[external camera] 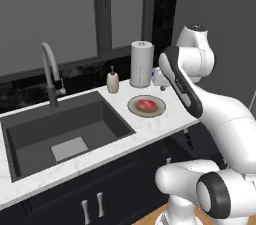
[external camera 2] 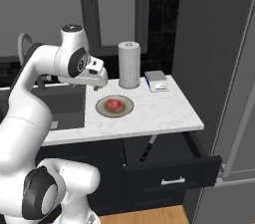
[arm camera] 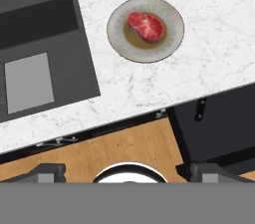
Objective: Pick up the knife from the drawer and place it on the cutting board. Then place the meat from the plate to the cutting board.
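The knife [external camera 2: 147,149] lies inside the open drawer [external camera 2: 168,170] below the counter; in the hand view its black handle [arm camera: 200,109] shows in the dark drawer opening. The red-pink meat [external camera 2: 115,104] [arm camera: 146,25] [external camera: 146,104] rests on the round beige plate [external camera 2: 124,112] [arm camera: 169,44] [external camera: 158,110] on the white marble counter. My gripper [external camera 2: 96,87] [arm camera: 127,172] hangs high in front of the counter's front edge, on my side of the plate, open and empty, fingertips [arm camera: 50,171] wide apart. The cutting board is out of view.
A dark sink [external camera: 30,141] with a curved faucet [external camera: 50,69] lies left of the plate. Behind the plate stand a paper towel roll [external camera 2: 129,64], a soap bottle [external camera: 113,81] and a small scale-like device [external camera 2: 157,81]. A tall dark cabinet [external camera 2: 219,44] rises on the right.
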